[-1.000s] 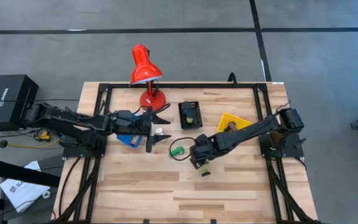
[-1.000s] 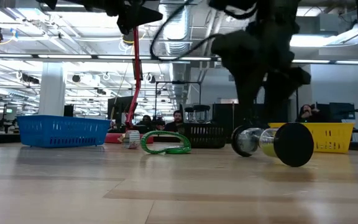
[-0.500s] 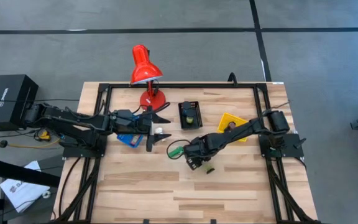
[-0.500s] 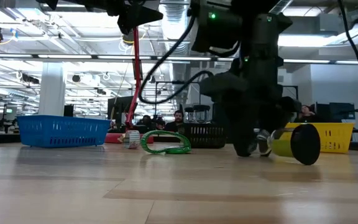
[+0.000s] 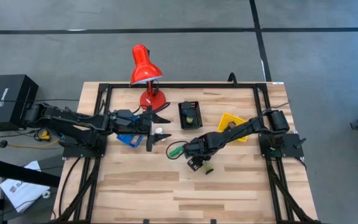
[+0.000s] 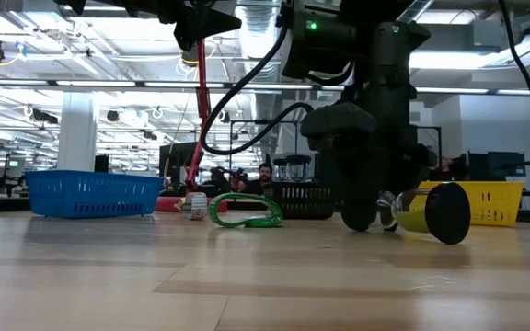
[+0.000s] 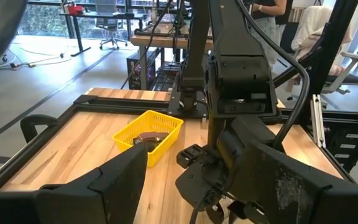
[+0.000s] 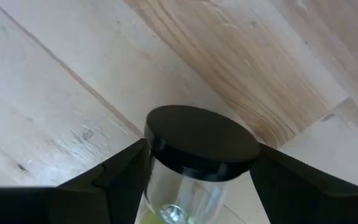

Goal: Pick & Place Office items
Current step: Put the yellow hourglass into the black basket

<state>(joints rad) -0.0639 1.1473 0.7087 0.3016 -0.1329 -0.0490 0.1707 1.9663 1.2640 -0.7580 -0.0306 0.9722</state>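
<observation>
The right gripper [image 8: 194, 186] has come down and now stands with spread fingers on both sides of the black-capped clear jar [image 8: 194, 158], which lies on the table [image 5: 142, 186]; I judge a grasp is near. The left gripper [image 5: 160, 132] waits open to the right of the blue bin [image 5: 128, 140]. Farther off, the black bin [image 5: 189, 116] holds something small, and the yellow bin [image 7: 149, 132] holds a dark piece.

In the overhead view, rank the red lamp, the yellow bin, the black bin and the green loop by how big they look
1. Red lamp, largest counting shade and base.
2. Yellow bin and black bin: too alike to rank, since the right arm covers part of the yellow one.
3. Green loop, smallest, partly hidden by the right claw.
</observation>
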